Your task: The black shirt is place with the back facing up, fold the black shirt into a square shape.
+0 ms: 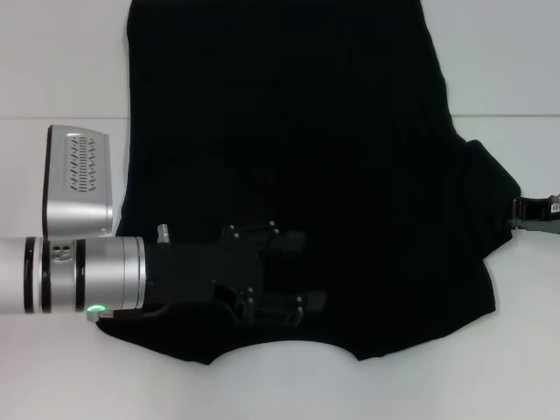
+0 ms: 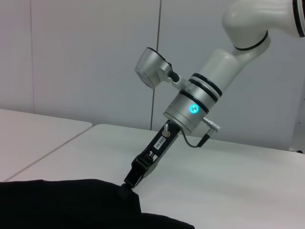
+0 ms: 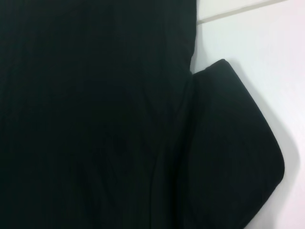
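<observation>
A: Which step is in hand?

B: I judge it is the pulling out flat of the right sleeve. The large plain black cloth T-shirt (image 1: 297, 175) lies flat on the white counter (image 1: 61, 52), filling the middle of the head view, collar edge at 6 o'clock. The left gripper (image 1: 289, 276) lies over the shirt at about 7 o'clock, where the left sleeve seems already turned in. The right gripper (image 2: 129, 180) touches the edge of the right sleeve at 3 o'clock, the sleeve not yet fully spread out.

A: Are the grippers closed?

B: For the right one, the left wrist view shows its tip pinched on the sleeve hem, so it grips the black shirt. For the left one no; its black fingers are open over the black cloth.

A: What does the next move call for?

B: Probably pulling the right sleeve outward toward 3 o'clock, until it lies flat.

A: What is hidden?

B: The hem at 12 o'clock is cut off, and no lettering shows.
</observation>
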